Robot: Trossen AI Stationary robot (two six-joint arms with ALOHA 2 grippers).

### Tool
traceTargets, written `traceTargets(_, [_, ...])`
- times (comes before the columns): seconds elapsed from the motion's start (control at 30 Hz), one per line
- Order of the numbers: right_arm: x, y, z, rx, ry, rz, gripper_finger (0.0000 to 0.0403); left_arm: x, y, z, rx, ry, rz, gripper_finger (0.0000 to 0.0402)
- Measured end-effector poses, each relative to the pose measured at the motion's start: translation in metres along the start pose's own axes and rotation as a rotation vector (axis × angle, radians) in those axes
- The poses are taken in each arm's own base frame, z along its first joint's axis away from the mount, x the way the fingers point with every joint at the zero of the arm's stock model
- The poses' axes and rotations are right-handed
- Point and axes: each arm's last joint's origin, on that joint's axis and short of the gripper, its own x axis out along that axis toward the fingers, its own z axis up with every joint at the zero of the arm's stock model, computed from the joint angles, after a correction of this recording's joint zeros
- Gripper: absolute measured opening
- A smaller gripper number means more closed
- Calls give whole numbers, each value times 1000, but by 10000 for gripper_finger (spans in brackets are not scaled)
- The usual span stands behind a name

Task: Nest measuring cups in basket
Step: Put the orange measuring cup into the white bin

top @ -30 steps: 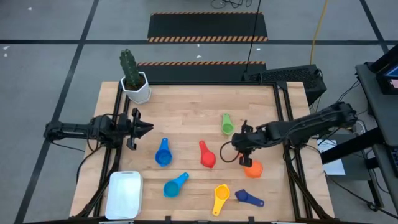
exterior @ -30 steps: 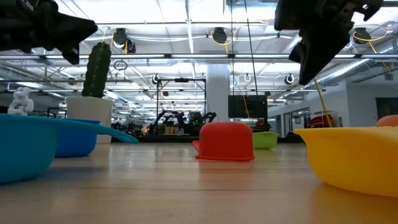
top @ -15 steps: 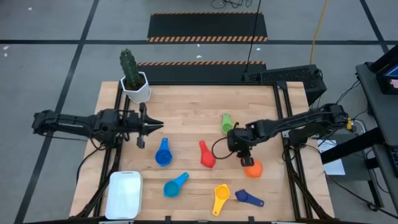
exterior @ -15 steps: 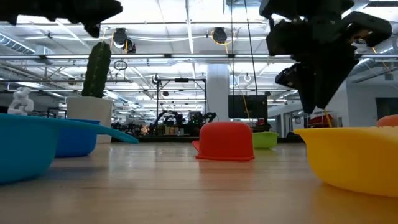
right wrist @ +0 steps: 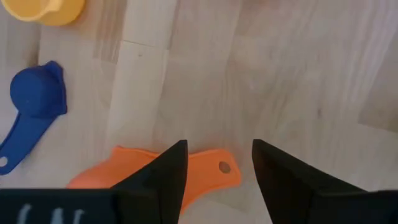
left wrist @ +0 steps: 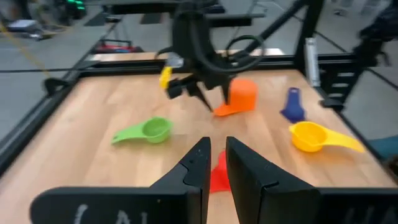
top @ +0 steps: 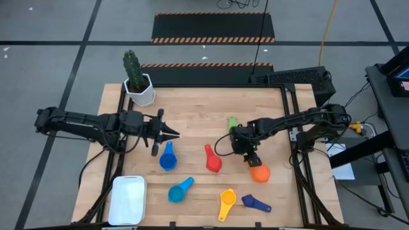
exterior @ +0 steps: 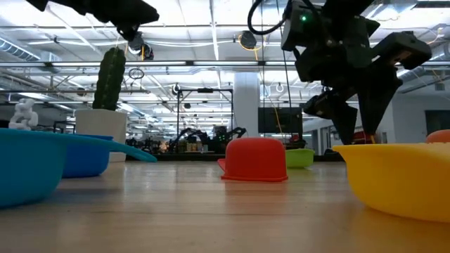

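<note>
Pale wooden boards made up the desk [top: 198, 108], with a white potted cactus [top: 137, 83] at its far left corner and the white basket [top: 127, 199] at its near left corner, nothing in it yet. All seven measuring cups lay loose on the wood: a light blue cup [top: 167, 157] and another light blue one [top: 179, 190] left of centre, the red cup [top: 212, 160] mid-desk, the green cup [top: 232, 124] beyond it, and the orange cup [top: 259, 172], yellow cup [top: 226, 203] and dark blue cup [top: 255, 204] toward the near right.

Poised over the orange cup's handle, the right gripper [right wrist: 214, 171] had its fingers spread, gripping nothing. The left gripper [top: 167, 133] hung high above the nearer-centre light blue cup with its fingers nearly pressed together, also carrying nothing.

Judging by their look, the cups were light, stiff, smooth plastic, likely to skid or tip under a poor pinch. The short flat handle, or a bowl's rim, seemed the surest place to grip.
</note>
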Motion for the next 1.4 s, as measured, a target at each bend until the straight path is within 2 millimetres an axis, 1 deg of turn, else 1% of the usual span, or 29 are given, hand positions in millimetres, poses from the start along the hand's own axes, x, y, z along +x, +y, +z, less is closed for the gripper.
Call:
traceTargets(0.2, [4, -1, -6, -14, 13, 44, 177, 1, 0, 8, 18, -24, -12, 51])
traceTargets(0.43, [10, -2, -11, -80, 7, 70, 177, 1, 0, 11, 17, -51, -10, 51])
traceTargets(0.6, [14, -4, -15, -129, 4, 69, 177, 6, 1, 11, 20, -55, 2, 51])
traceTargets(0.8, [16, -13, -16, -133, -2, 66, 177, 15, 1, 9, 47, -47, 6, 51])
traceTargets(1.0, [34, -27, -18, -104, 44, 128, 177, 20, 1, 9, 50, -57, 9, 51])
traceTargets(1.17, [43, -30, -20, -123, 78, 170, 175, 22, 1, 6, 50, -33, 8, 51])
traceTargets(1.27, [41, -30, -22, -122, 87, 172, 171, 22, 1, 6, 51, -31, 8, 51])
traceTargets(1.4, [34, -31, -27, -107, 107, 178, 153, 22, 1, 6, 51, -32, 8, 51])
